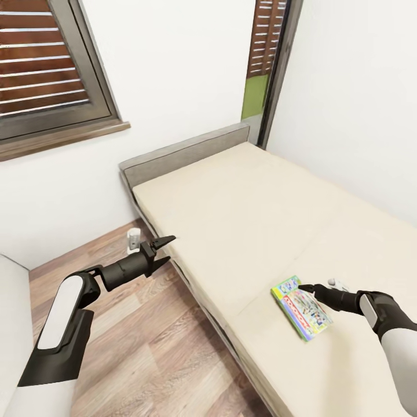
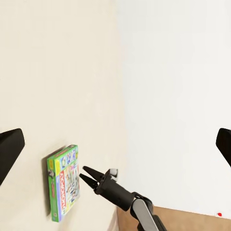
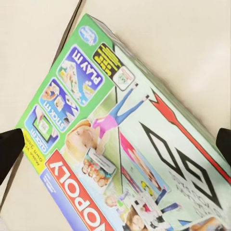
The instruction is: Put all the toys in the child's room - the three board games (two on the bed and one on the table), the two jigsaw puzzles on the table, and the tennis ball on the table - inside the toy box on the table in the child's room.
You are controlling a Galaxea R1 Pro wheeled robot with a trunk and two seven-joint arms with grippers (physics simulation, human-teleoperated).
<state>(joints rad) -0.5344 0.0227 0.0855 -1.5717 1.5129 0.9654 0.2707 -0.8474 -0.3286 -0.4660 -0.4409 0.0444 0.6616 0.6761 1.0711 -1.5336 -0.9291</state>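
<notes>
We've got R gripper [image 1: 307, 288] open right over the Monopoly box [image 1: 302, 307] lying flat on the bed [image 1: 243, 220] near its edge, L gripper [image 1: 164, 249] open & idle, so we'd straddle one box edge squarely before closing.

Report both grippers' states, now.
Left gripper: open, empty, beside the bed.
Right gripper: open, over the Monopoly box, not gripping.
</notes>
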